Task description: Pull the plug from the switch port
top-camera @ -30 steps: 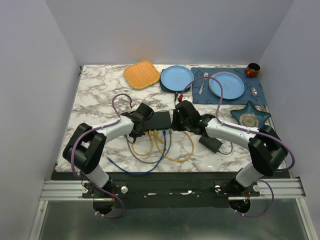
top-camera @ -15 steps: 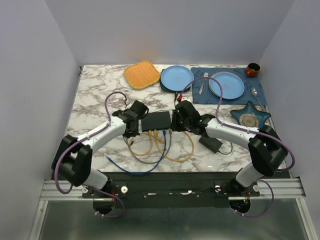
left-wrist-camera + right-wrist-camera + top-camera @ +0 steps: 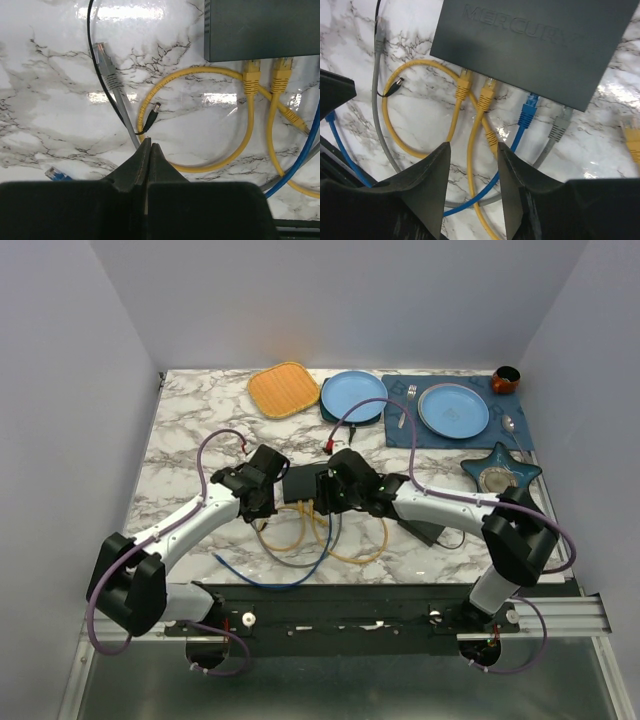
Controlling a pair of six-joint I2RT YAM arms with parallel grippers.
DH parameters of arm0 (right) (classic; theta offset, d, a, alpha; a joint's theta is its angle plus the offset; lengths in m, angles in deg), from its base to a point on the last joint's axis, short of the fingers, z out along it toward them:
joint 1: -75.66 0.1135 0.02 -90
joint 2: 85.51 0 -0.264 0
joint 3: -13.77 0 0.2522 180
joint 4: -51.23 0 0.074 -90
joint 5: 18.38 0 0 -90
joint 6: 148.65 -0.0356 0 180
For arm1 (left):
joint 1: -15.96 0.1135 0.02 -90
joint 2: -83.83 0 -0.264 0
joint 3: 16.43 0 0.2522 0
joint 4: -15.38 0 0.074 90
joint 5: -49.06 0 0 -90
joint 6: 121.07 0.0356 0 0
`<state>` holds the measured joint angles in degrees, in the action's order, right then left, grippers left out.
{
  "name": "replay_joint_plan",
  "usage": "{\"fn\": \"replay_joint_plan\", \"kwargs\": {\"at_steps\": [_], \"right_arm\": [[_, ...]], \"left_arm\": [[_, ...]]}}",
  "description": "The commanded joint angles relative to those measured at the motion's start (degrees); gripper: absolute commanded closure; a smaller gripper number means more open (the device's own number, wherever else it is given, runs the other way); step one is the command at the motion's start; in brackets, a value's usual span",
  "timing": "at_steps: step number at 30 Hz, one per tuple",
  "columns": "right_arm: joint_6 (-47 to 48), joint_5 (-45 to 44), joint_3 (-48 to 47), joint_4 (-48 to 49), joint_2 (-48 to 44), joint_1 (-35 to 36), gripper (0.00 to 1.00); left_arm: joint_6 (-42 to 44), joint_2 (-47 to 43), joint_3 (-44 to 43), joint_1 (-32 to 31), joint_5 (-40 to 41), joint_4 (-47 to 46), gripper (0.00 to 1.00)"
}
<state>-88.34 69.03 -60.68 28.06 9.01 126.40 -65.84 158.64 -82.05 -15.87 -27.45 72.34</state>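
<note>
The switch (image 3: 302,483) is a flat black box at mid-table, its port edge facing the near side. In the right wrist view the switch (image 3: 535,45) holds two yellow plugs (image 3: 464,84), a blue plug (image 3: 528,109) and a grey plug (image 3: 559,126). My right gripper (image 3: 473,150) is open just above the yellow and blue cables, a short way in front of the ports, holding nothing; it also shows in the top view (image 3: 325,505). My left gripper (image 3: 149,146) is shut and empty, left of the switch (image 3: 265,27), above the marble; it also shows in the top view (image 3: 268,506).
A loose grey plug (image 3: 102,52), a black barrel plug (image 3: 151,112) and a loose blue plug (image 3: 55,173) lie left of the switch. A black power brick (image 3: 425,530) lies to the right. Plates (image 3: 353,395), an orange mat (image 3: 283,388) and a blue placemat (image 3: 520,420) sit at the back.
My left gripper has risen, off the switch's left end. My right gripper has moved left, over the switch's port edge and cables.
</note>
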Motion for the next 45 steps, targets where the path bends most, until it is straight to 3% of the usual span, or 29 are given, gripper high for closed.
{"fn": "replay_joint_plan", "kwargs": {"at_steps": [1,4,10,21,29,39,45], "right_arm": [[-0.28,-1.79,-1.89,-0.61,3.12,0.68,0.51],[-2.73,-6.63,-1.19,-1.58,2.25,-0.46,0.55],[-6.25,-2.34,4.16,1.05,-0.83,-5.47,0.55],[-11.43,7.59,15.77,14.76,-3.29,-8.55,0.52],[-15.66,14.53,17.44,21.8,1.36,-11.19,0.52],[-20.66,22.01,18.24,31.37,7.34,-11.1,0.53],[-20.76,23.24,16.22,31.91,8.4,-11.1,0.53]], "left_arm": [[-2.15,0.69,2.28,0.11,-3.38,-3.73,0.91],[-3.29,1.22,0.71,0.11,-3.92,-5.93,0.73],[-4.7,5.69,-5.52,0.11,-7.59,-11.9,0.59],[-7.51,14.39,-4.13,0.11,-22.89,-33.26,0.55],[-6.46,21.17,-5.63,0.9,-24.22,-31.6,0.57],[-6.28,23.19,-3.52,5.46,-27.21,-32.13,0.58],[-5.4,23.72,-3.87,8.01,-27.47,-31.42,0.58]]}}
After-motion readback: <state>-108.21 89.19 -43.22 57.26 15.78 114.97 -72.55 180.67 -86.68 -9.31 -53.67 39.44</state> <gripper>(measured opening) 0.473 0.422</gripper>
